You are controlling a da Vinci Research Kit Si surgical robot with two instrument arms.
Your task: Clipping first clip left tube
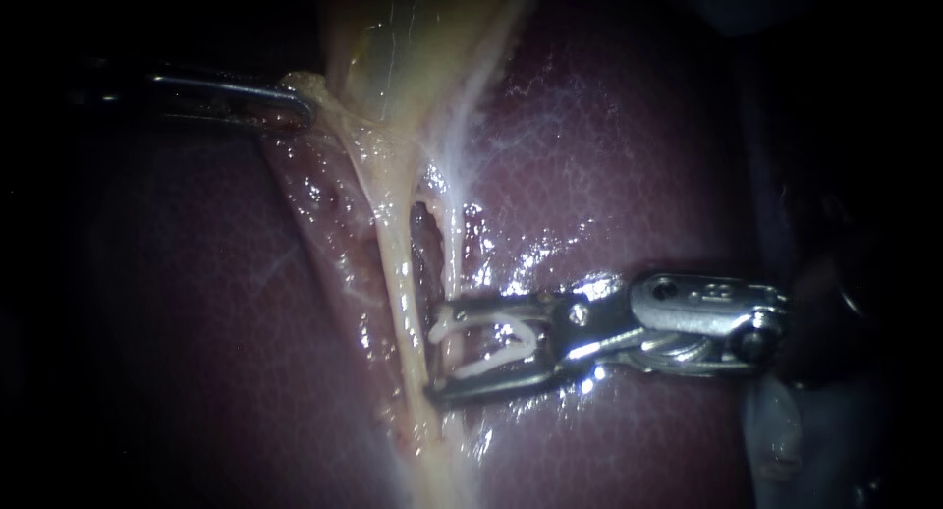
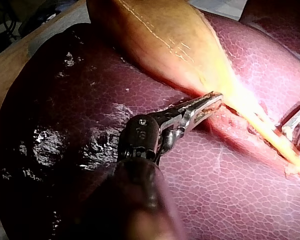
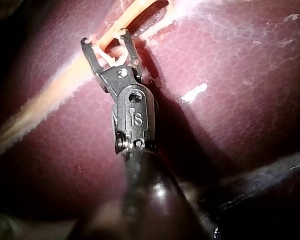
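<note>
right instrument [image 1: 437,357] end effector: spread wide, carrying white clip [image 1: 481,320] | left tube [image 1: 398,273] just at its tips | left instrument [image 1: 300,106] end effector: clamped on gallbladder [image 1: 393,47] edge

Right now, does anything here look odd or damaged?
Nothing stands out. The right instrument holds an open white plastic clip at the pale yellow left tube; the left instrument grips pale stretched tissue beside the yellow gallbladder. No tear shows.
</note>
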